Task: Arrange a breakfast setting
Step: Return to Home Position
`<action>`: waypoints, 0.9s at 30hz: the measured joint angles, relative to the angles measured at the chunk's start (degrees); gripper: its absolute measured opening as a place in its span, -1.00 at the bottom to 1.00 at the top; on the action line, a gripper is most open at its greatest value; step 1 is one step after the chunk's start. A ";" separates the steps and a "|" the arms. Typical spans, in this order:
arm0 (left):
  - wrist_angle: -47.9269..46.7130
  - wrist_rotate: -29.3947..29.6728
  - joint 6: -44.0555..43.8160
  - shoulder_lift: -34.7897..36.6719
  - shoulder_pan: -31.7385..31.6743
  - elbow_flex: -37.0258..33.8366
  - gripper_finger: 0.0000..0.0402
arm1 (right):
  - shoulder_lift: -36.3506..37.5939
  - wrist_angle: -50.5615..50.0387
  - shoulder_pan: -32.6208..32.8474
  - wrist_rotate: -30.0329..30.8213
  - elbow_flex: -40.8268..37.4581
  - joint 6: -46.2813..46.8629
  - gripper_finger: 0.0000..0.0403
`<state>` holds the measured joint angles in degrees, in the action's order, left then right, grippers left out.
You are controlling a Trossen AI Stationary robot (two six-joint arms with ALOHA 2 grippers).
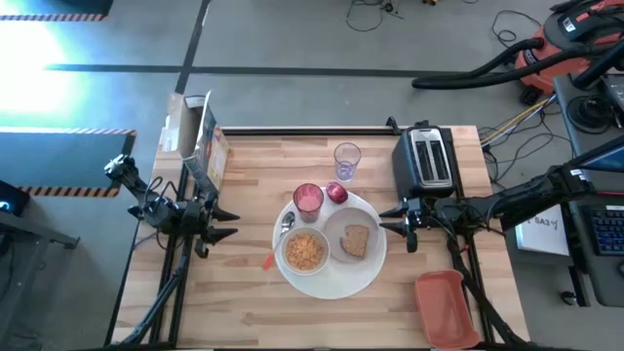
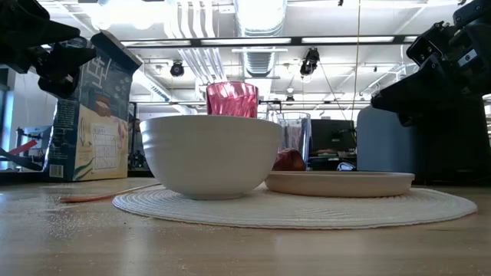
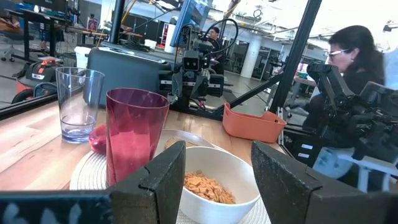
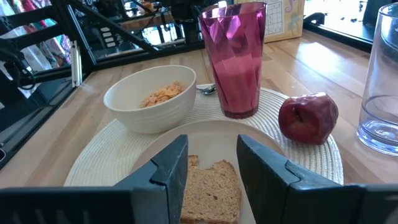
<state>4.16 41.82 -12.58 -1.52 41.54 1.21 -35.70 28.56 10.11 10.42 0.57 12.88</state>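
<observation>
The round white woven placemat (image 1: 366, 278) lies at the table's middle. On it stand a white bowl (image 1: 305, 253) with orange cereal, a pale plate (image 1: 341, 226) bearing the toast slice (image 1: 355, 241), the pink cup (image 1: 308, 200) and a red fruit (image 1: 336, 193). The metal spoon (image 1: 286, 224) lies on the mat left of the bowl. My left gripper (image 1: 232, 222) hovers open left of the mat, fingers level, pointing at the bowl (image 3: 217, 183). My right gripper (image 1: 383, 220) hovers open at the mat's right edge, above the plate's rim, facing the toast (image 4: 211, 186).
A clear glass (image 1: 347, 159) stands behind the mat and a black toaster (image 1: 426, 159) at the far right. A cereal box (image 1: 200, 141) stands at the far left. An orange tray (image 1: 444, 307) sits near the right front edge, a small orange bit (image 1: 266, 260) left of the mat.
</observation>
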 joint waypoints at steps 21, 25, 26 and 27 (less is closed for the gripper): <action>0.00 -0.02 0.02 0.00 0.00 0.00 -0.17 | 0.00 -0.02 0.00 0.00 0.01 0.00 -0.34; 0.00 -0.02 0.01 0.00 0.00 0.00 -0.17 | 0.00 0.00 0.00 0.00 0.01 0.00 -0.35; 0.00 -0.01 0.02 0.00 0.00 0.00 -0.17 | 0.00 0.00 0.00 0.00 0.01 0.00 -0.36; 0.01 -0.01 0.00 0.00 0.00 0.00 -0.17 | 0.00 0.00 0.00 0.01 0.00 0.00 -0.37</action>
<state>4.17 41.81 -12.58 -1.52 41.54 1.21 -35.70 28.56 10.11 10.43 0.57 12.88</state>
